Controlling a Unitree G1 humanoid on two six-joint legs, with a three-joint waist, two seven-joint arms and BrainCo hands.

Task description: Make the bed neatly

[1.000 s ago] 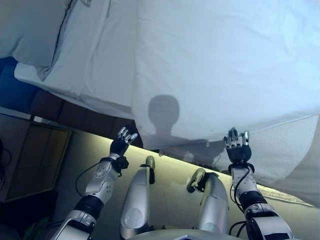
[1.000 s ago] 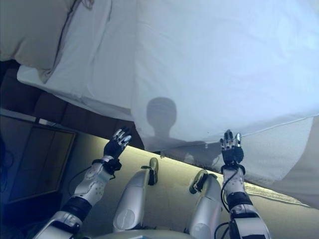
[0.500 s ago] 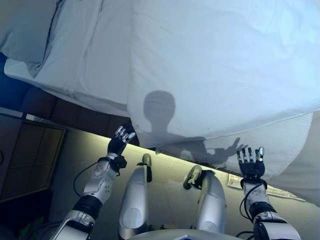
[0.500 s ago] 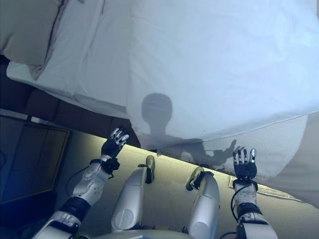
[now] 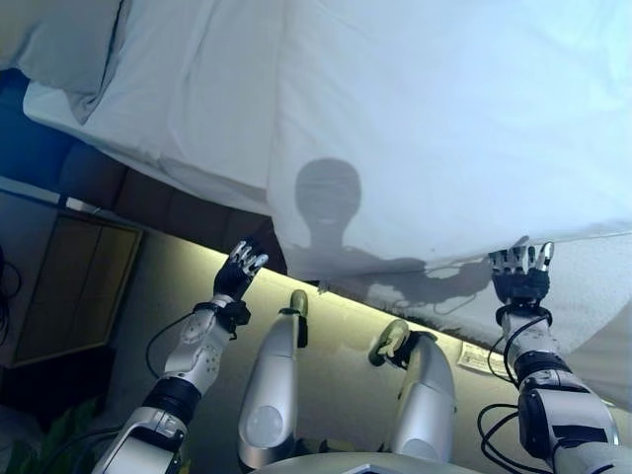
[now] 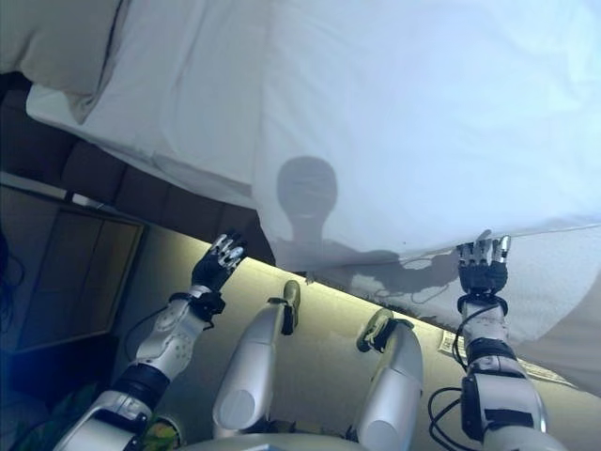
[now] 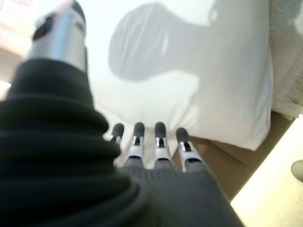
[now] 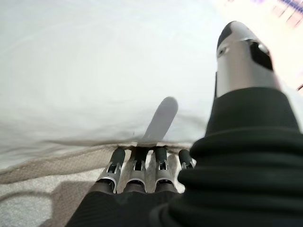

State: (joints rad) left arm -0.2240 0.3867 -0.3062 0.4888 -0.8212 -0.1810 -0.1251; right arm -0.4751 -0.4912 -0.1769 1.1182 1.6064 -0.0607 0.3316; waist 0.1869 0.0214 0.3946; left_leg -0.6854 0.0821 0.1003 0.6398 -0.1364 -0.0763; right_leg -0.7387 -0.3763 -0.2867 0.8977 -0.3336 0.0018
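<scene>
A white duvet (image 5: 444, 128) covers the bed and hangs over its near side. To its left lie a bare white sheet (image 5: 188, 109) and a pillow (image 5: 59, 49). My right hand (image 5: 520, 276) is open, with straight fingers (image 8: 137, 172) touching the duvet's lower hem (image 8: 71, 142), just above the textured mattress side (image 5: 592, 286). My left hand (image 5: 240, 272) is open and empty. It is held below the duvet's near left corner (image 7: 246, 127), apart from it, in front of the dark bed base (image 5: 168, 212).
A wooden bedside cabinet (image 5: 69, 286) stands at the left by the bed's head. A lit strip of floor (image 5: 346, 316) runs along the bed's base. A white label (image 5: 476, 357) lies at the mattress foot near my right arm.
My right hand has moved right, dropped below the duvet, then risen so its fingers touch the hem. My left hand has hardly moved. The camera has shifted slightly.
</scene>
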